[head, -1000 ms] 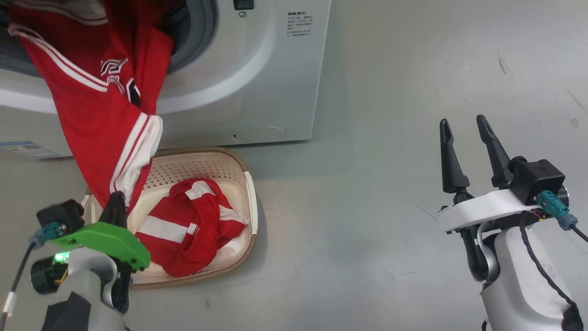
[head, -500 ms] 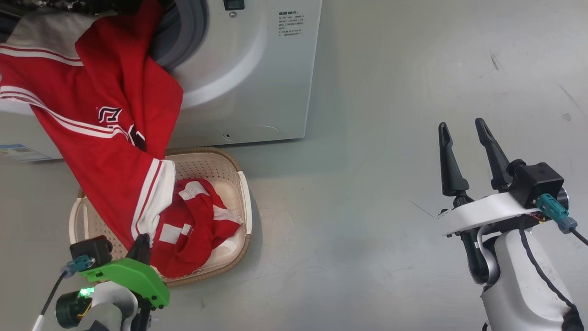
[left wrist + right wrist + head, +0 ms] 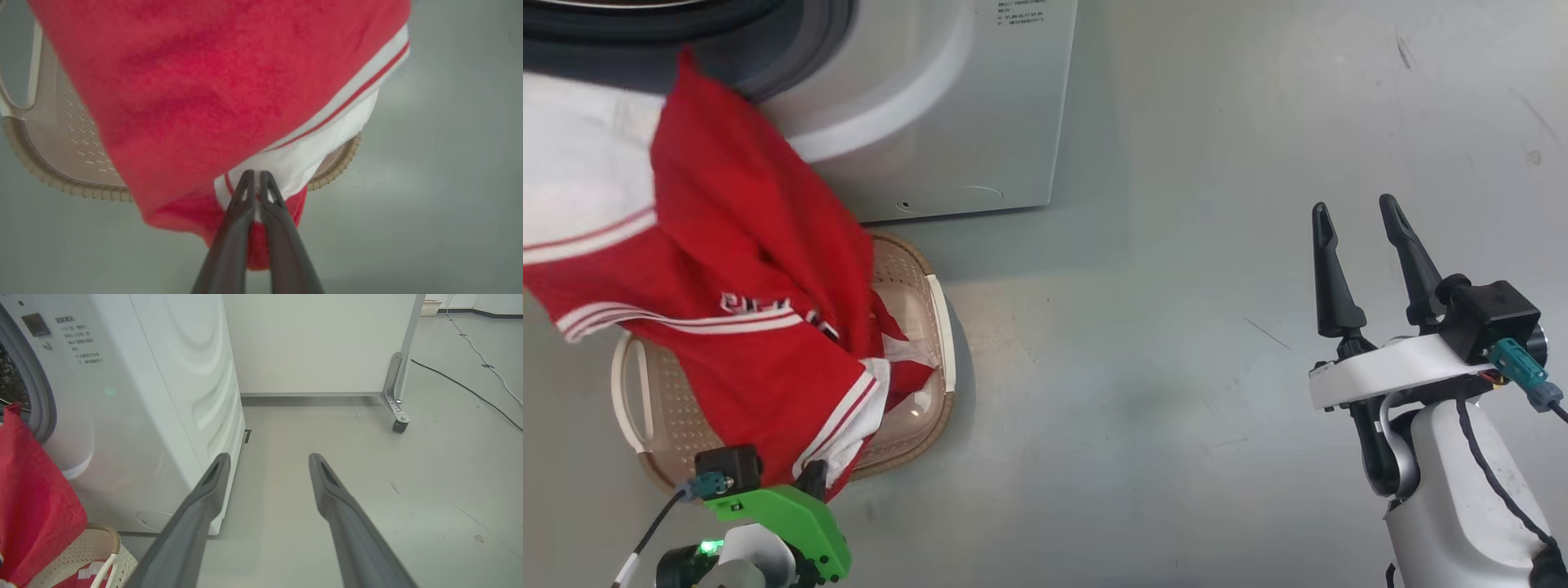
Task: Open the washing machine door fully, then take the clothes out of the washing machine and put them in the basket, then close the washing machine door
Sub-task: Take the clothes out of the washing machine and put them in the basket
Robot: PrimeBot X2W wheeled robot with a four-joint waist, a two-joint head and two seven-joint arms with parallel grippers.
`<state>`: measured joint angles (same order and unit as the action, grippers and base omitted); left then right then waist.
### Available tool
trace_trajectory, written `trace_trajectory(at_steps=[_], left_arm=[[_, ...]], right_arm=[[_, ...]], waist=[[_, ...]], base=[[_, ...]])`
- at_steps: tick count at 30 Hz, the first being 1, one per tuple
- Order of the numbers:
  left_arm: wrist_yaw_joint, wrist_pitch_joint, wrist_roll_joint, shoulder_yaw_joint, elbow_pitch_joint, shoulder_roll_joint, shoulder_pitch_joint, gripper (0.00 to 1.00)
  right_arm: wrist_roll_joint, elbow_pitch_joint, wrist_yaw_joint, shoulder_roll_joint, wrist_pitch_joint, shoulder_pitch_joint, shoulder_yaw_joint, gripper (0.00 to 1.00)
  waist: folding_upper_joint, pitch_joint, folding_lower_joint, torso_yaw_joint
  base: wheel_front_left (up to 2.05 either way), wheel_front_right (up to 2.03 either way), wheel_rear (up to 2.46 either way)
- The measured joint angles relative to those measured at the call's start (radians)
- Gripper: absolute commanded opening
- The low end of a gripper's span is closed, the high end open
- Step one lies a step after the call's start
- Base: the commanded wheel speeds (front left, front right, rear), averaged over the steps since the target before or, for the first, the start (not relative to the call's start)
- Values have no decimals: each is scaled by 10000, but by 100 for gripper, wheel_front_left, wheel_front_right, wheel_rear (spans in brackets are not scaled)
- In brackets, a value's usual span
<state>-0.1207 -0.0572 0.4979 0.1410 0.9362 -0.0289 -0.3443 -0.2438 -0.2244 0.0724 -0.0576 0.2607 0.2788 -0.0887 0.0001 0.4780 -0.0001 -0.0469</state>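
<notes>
Grey floor (image 3: 1176, 367) carrying basket (image 3: 946, 343). Left tool (image 3: 256, 175) pinching clothes (image 3: 735, 269) at basket's near rim, clothes stretching across basket; right tool (image 3: 1354, 211) gaping wide, well apart from basket.

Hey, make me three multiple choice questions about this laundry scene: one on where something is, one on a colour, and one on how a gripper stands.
1. Where does the basket stand?
A. On the floor in front of the washing machine
B. On top of the washing machine
C. On a shelf

2. What colour is the garment that the left gripper holds?
A. Blue with yellow
B. Red with white stripes
C. Plain black

3. How is the right gripper?
A. Shut on the garment
B. Shut, holding nothing
C. Open, holding nothing

Answers:
1 A, the basket sits on the grey floor at the machine's base.
2 B, the cloth pinched at its hem is red with white stripes.
3 C, its jaws stand apart over bare floor.
</notes>
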Motion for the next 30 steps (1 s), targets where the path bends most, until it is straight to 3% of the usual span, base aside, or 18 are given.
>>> trace_trajectory(at_steps=[13, 30], left_arm=[[-4, -571, 330, 251, -167, 17, -1406, 0], [205, -1407, -247, 184, 33, -244, -3129, 0]], right_arm=[[94, 362, 58, -59, 0, 239, 104, 100], [196, 1039, 59, -86, 0, 399, 153, 100]], waist=[[0, 962, 1, -1], [0, 2730, 1, -171]], base=[[0, 0, 0], [0, 0, 0]])
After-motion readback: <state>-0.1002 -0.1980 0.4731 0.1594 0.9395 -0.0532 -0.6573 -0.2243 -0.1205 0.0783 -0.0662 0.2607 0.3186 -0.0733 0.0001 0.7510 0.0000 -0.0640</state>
